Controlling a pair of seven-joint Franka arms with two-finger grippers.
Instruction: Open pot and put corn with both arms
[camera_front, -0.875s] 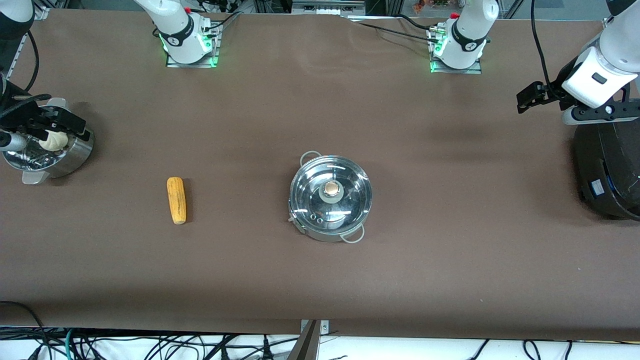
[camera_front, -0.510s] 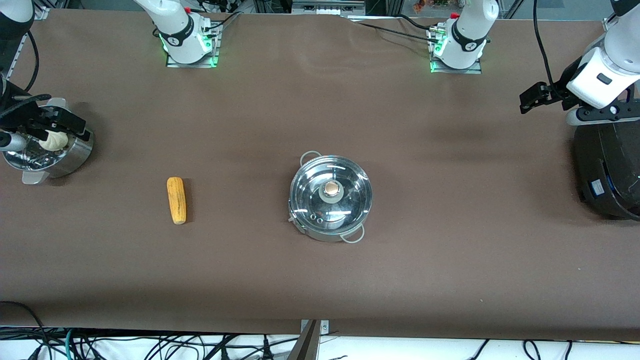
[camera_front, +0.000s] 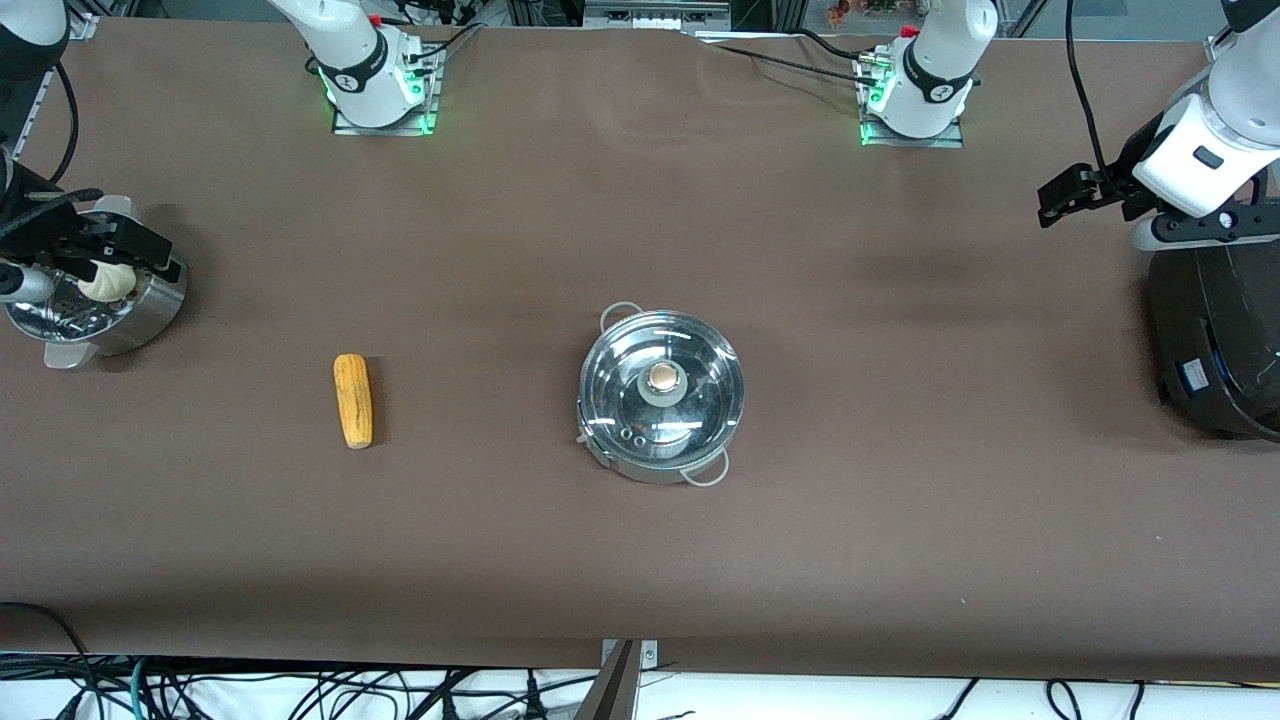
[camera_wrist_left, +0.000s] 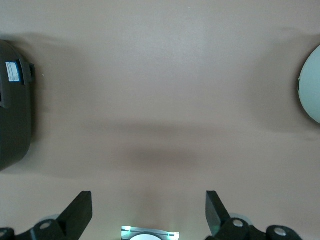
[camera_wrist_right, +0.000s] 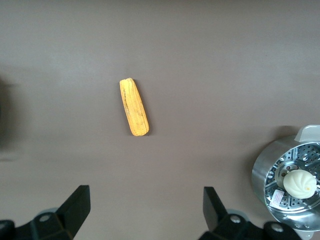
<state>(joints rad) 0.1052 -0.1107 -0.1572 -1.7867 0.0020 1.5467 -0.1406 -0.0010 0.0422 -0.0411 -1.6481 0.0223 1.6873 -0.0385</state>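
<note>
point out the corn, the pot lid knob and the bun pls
corn (camera_front: 352, 401): front view, middle of the cob lying on the table.
pot lid knob (camera_front: 662, 378): front view, tan top of the knob at the lid's centre.
bun (camera_wrist_right: 299, 182): right wrist view, top of the white bun in the steamer pot.

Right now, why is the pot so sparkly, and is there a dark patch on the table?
Front view: lamps glare in white streaks off the pot's glass lid. Left wrist view: a soft dark shadow lies on the table, and the pot's edge looks washed out. Right wrist view: the corn is evenly lit.
</note>
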